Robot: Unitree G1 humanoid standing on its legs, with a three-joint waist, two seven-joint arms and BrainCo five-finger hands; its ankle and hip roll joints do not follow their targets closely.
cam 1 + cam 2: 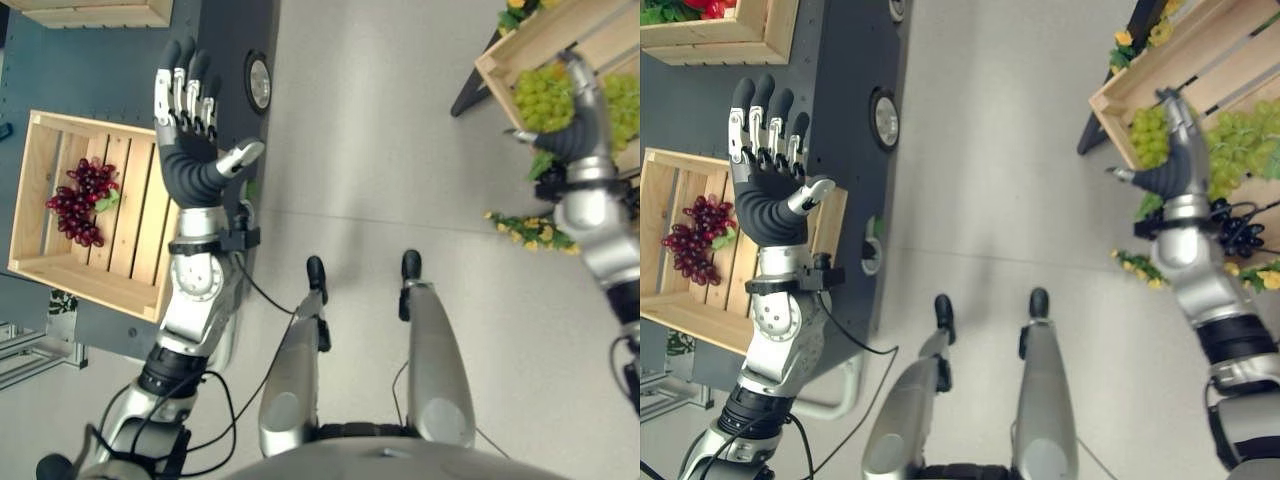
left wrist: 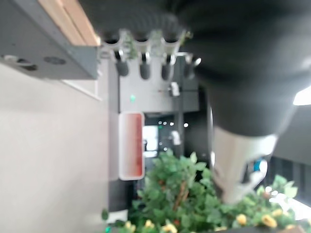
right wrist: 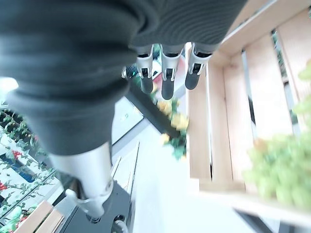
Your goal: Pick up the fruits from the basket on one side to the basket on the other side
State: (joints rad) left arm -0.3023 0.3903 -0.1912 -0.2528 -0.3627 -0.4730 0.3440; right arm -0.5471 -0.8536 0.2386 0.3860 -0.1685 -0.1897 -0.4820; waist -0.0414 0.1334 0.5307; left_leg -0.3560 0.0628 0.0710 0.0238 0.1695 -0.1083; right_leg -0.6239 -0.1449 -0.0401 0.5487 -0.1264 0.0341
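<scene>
Silver-grey arms, dark ribbed wrist covers

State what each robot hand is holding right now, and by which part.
Nothing is held. The left hand is open above the left crate's edge; the right hand is open over the green grapes.

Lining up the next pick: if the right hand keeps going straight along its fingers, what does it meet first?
Most likely the side of the wooden crate, past the green grapes: the right hand, fingers straight, points over that bunch. Height above it is unclear, so it could pass over the crate's side too.
</scene>
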